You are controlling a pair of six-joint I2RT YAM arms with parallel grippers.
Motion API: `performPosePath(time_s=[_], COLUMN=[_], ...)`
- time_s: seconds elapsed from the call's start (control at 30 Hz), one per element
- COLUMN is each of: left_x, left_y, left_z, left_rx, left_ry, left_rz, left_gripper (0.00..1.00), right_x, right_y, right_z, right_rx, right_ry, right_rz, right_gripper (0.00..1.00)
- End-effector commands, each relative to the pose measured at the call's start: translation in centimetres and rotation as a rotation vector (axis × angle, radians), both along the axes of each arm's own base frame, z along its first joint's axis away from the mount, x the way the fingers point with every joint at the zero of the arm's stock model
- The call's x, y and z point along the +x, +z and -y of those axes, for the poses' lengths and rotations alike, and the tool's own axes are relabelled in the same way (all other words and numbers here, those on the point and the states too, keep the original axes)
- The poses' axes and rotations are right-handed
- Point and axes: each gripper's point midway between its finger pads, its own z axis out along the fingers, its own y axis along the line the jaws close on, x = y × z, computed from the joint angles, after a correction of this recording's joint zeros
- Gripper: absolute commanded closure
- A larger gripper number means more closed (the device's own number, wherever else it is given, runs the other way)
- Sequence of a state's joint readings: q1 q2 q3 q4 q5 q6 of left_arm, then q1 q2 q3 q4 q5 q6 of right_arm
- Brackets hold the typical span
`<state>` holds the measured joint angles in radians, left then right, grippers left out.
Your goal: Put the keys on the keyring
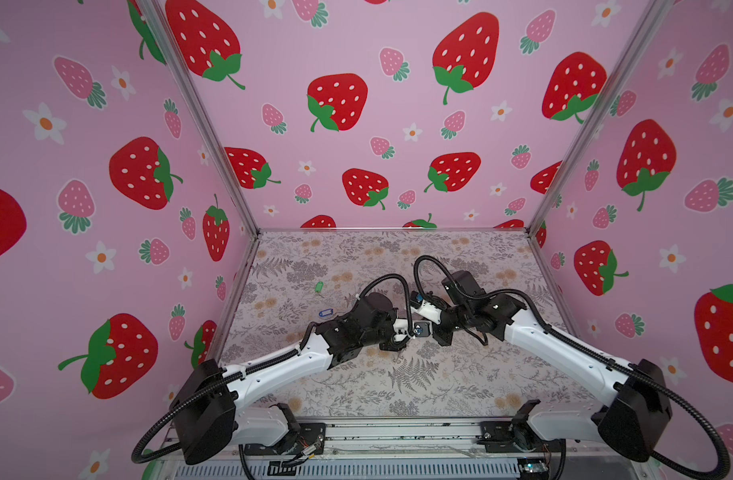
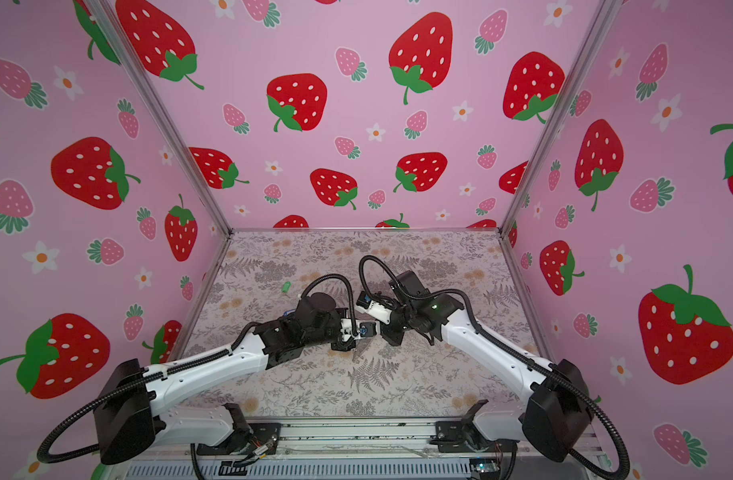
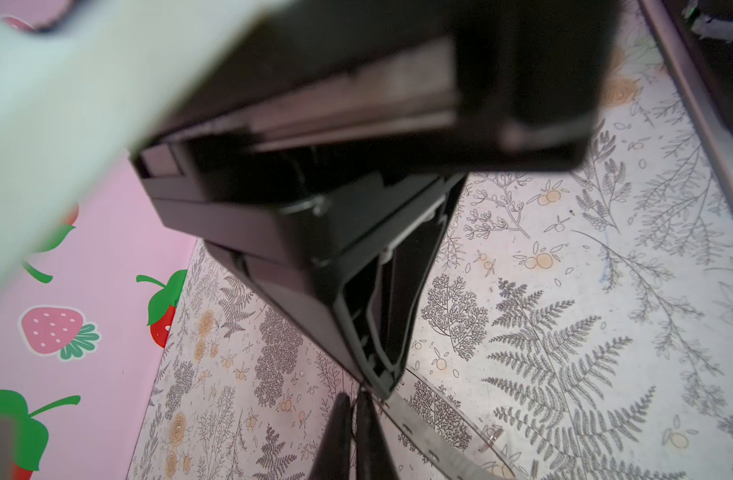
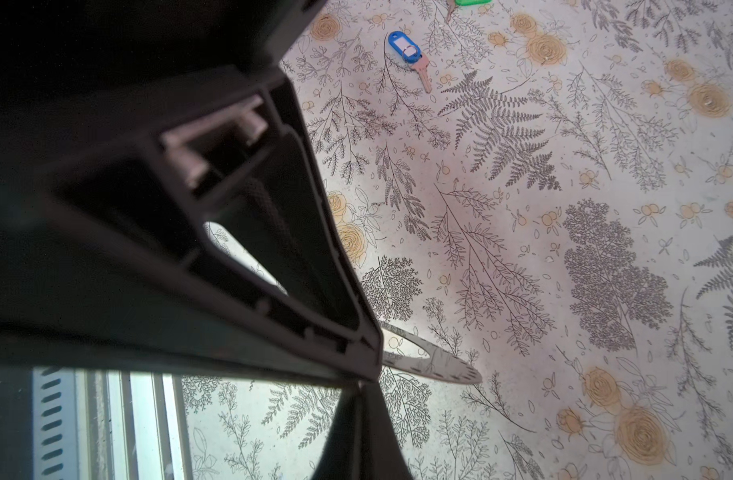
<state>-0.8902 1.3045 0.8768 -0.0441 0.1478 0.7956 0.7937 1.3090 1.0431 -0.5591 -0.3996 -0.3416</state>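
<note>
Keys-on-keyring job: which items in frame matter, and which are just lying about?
Job items:
- keyring
- blue key
- green key

Not part of it (backdrop only, no other loose items seen):
- floral table cover
- strawberry-print walls

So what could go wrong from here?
The left claw and right claw pinch the thin keyring by one edge, tips nearly touching; it may slip, or the claws may collide.
The blue key and green key lie away from both claws; freeing one claw to fetch them may drop the keyring.
</note>
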Motion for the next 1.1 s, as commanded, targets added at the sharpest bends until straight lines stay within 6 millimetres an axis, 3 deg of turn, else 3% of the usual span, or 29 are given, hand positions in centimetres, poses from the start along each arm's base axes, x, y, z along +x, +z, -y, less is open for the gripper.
performPosePath(time_s=[0.0,0.1,0.23,0.33,0.53,0.77,1.07], left_x=[-0.8,-0.9,-1.1,-1.1,-1.0,-1.1,-0.7], left_y=[1.0,0.8,1.0,1.4,3.1,4.3,6.2], left_z=[0.9,0.9,1.1,1.1,0.4,-0.2,-0.8], left_rx=[-0.009,-0.007,-0.022,-0.05,-0.221,-0.395,-0.575], left_ry=[-0.064,-0.068,-0.075,-0.062,-0.045,-0.059,-0.079], left_rz=[-0.007,-0.015,-0.029,-0.043,-0.135,-0.221,-0.268], left_gripper=[0.93,1.0,1.0,1.0,1.0,1.0,1.0], right_x=[0.3,0.4,0.4,0.7,0.2,-0.2,-0.8], right_y=[2.4,2.6,3.0,2.7,2.2,3.9,4.5], right_z=[-0.5,-0.6,-0.7,-0.3,1.0,2.0,0.8], right_rx=[0.056,0.068,0.089,0.084,0.139,0.286,0.382], right_ry=[0.019,0.02,0.018,-0.007,-0.017,-0.063,-0.029], right_rz=[0.081,0.094,0.107,0.123,0.196,0.294,0.244], right_gripper=[1.0,1.0,0.98,0.81,0.72,0.68,0.7])
